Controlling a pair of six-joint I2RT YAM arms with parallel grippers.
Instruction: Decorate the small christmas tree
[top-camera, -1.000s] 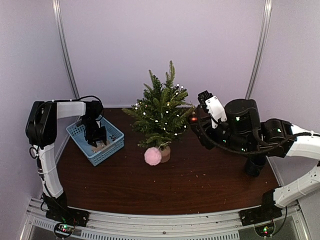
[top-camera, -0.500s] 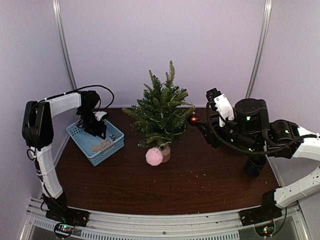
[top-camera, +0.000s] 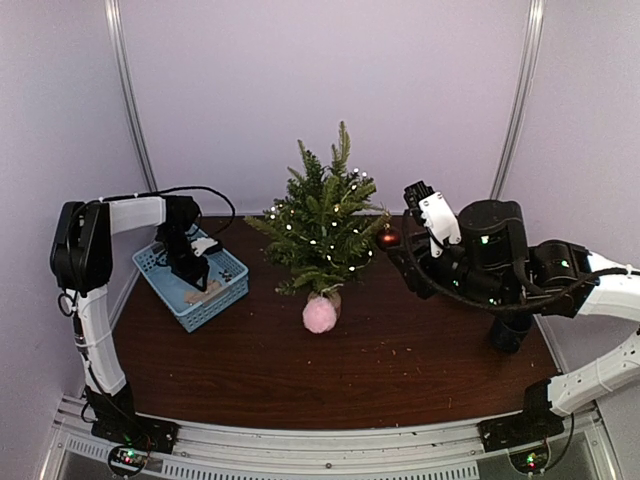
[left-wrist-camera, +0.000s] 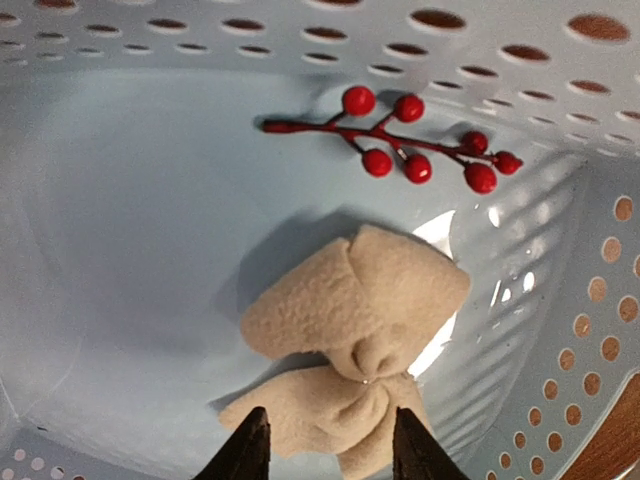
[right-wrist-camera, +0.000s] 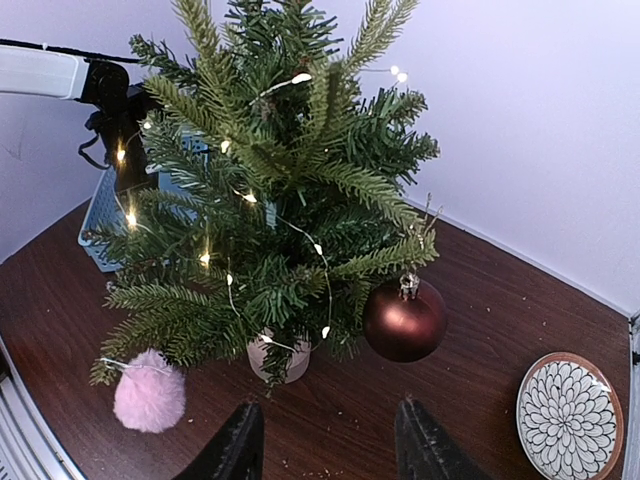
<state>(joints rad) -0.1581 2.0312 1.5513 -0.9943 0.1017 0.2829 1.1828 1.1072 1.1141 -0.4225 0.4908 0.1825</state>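
A robot test cell in a lab rather than a home. Plain pale lilac walls (top-camera: 320, 70) close in behind and to the outer side of the left tool (top-camera: 197, 272) and the right tool (top-camera: 397, 250). Bare metal poles (top-camera: 128, 110) rise in the far corners. Below the tools lies a dark wooden tabletop (top-camera: 380, 370). At its near edge an aluminium rail (top-camera: 330, 445) carries the bolted arm bases, with loose cables and small green lights.

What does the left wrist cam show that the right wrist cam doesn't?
Left wrist only: a red berry sprig and a beige felt bow inside the blue basket, left pincer open over the bow. Right wrist only: the small christmas tree, lit, a dark red bauble hanging on it, a pink pompom, a patterned plate, right pincer open. Both: the blue basket; right wrist sees only its outside.
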